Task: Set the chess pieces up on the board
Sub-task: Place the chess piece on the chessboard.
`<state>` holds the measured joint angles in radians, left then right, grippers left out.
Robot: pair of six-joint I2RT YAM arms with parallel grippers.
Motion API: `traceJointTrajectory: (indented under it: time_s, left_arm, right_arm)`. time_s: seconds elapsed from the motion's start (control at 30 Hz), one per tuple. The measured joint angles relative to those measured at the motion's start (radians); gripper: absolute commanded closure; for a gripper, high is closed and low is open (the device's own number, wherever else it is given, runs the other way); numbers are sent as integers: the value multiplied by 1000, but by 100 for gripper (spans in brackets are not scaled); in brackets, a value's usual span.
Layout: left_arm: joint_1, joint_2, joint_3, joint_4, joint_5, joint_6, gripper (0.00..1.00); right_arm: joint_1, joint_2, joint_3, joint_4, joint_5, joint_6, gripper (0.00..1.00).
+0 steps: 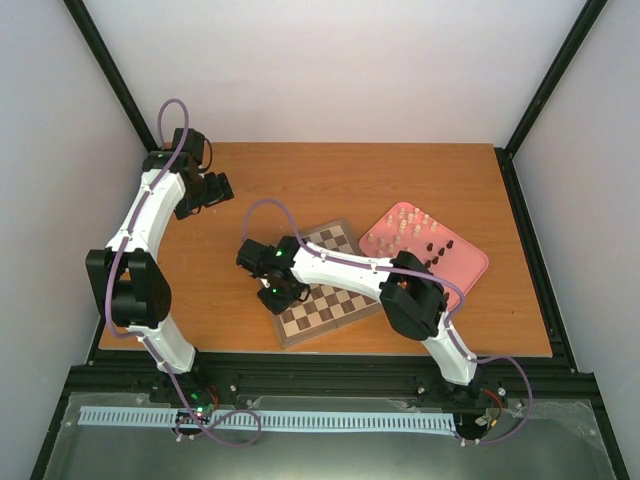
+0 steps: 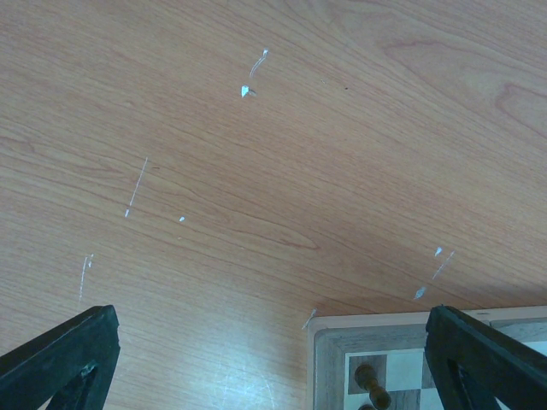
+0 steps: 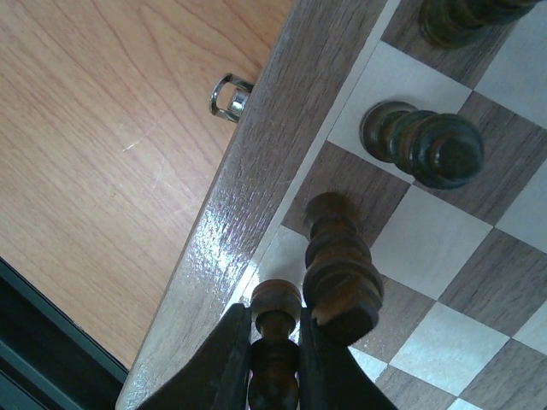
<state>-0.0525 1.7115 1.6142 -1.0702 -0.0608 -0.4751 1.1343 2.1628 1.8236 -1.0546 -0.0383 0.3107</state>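
One dark brown turned wooden chess piece (image 3: 275, 301) is pinched in the right claw (image 3: 273, 329), whose two dark fingers press against its stem from either side. The piece's long axis runs in line with the fingers, head towards the wrist camera and base pointing down at a pale square in the outermost row of the square wooden chessboard with light and dark brown checks (image 3: 248, 171). That square lies just inside the brown border. The base is hidden, so whether it already touches the square cannot be told.

The relation that matters is sideways. A second dark brown standing piece (image 3: 342, 265) occupies the next square and sits hard against the outer face of one finger, too close to tell if they touch. On the other side lies only the bare border. My judgement is that the piece should go straight down along its own axis, and that the fingers have little room to part on the neighbour's side.

In the overhead view the right arm lies across the board's middle. The left claw (image 1: 207, 190) hangs spread and holding nothing over the orange-brown wooden worktop (image 1: 300, 180), well apart from this square. More pieces wait on the pink rectangular tray (image 1: 470, 265).
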Motion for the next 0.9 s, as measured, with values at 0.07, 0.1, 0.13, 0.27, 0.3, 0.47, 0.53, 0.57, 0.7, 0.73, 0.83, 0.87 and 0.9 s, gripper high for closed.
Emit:
traceJointTrajectory:
  time_s: [0.07,0.1,0.13,0.27,0.3,0.47,0.53,0.57,0.7,0.73,0.83,0.87,0.9]
  left_arm:
    - [0,0,0,0,0,0,0]
    - [0,0,0,0,0,0,0]
    - [0,0,0,0,0,0,0]
    - [0,0,0,0,-1,0,0]
    - [0,0,0,0,-1,0,0]
    - [0,0,0,0,-1,0,0]
    - [0,0,0,0,-1,0,0]
    - [0,0,0,0,-1,0,0]
    - [0,0,0,0,-2,0,0]
    - [0,0,0,0,-2,0,0]
    - [0,0,-1,0,-3,0,0]
    - [0,0,-2,0,-3,0,0]
    - [0,0,-2,0,-3,0,0]
  right_arm:
    - [0,0,1,-2,0,0,96]
    - [0,0,3,-3,0,0,95]
    - [0,0,3,-2,0,0,93]
    - [0,0,4,-4,2,0,91]
    - [0,0,5,-3,3,0,91]
    - [0,8,18,-10,8,0,88]
    - [0,13,21,-10,9,0,87]
    - [0,15,21,-11,10,0,86]
    - [0,17,21,-13,15,0,84]
    - [0,17,21,-14,18,-1,83]
    - [0,17,21,-16,23,-1,79]
    - [0,17,21,-16,24,-1,78]
    - [0,17,21,-16,24,-2,77]
